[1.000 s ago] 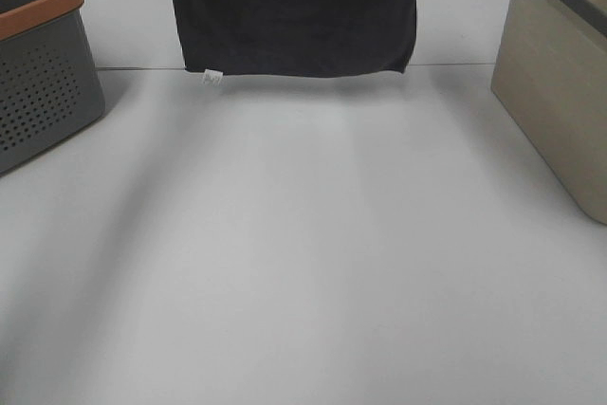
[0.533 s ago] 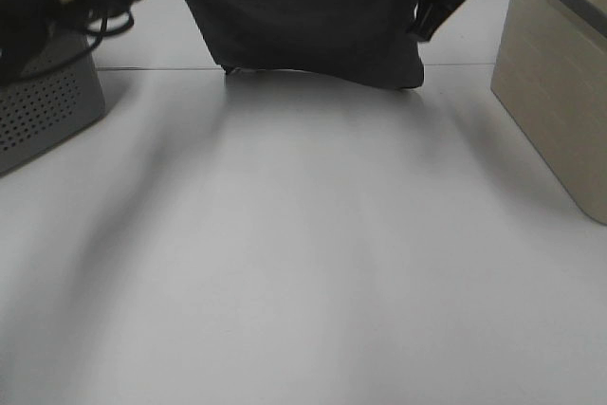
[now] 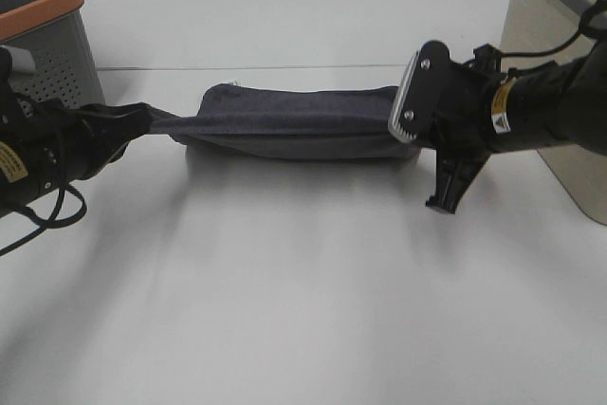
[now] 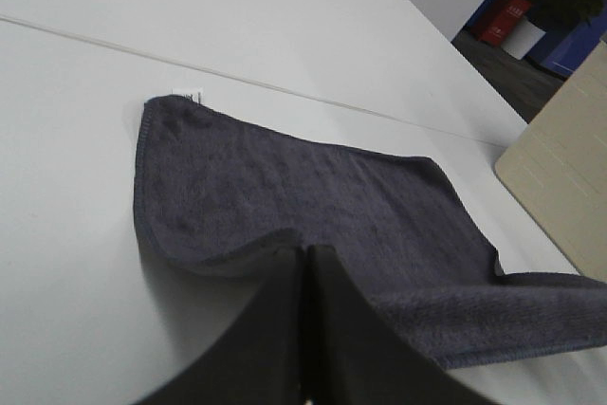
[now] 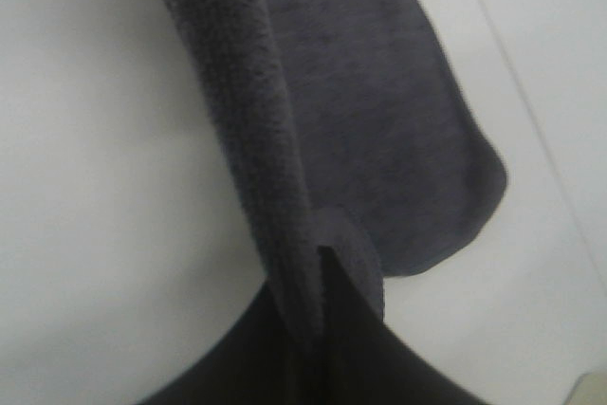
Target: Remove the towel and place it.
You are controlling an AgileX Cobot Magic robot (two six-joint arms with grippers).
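Now | left end effector [image 3: 142,121] and right end effector [image 3: 405,120] are pinching towel [image 3: 294,120] ends | best: lowering level, taut, onto surface [image 3: 303,291]

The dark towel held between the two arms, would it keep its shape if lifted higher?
Probably floppy: the towel bunches and droops between the left pincer and right pincer. Likely light, being thin cloth. Its looped pile should resist slipping.

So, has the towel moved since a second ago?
Yes. The towel has dropped from hanging above the table seam to stretched low in front of it.
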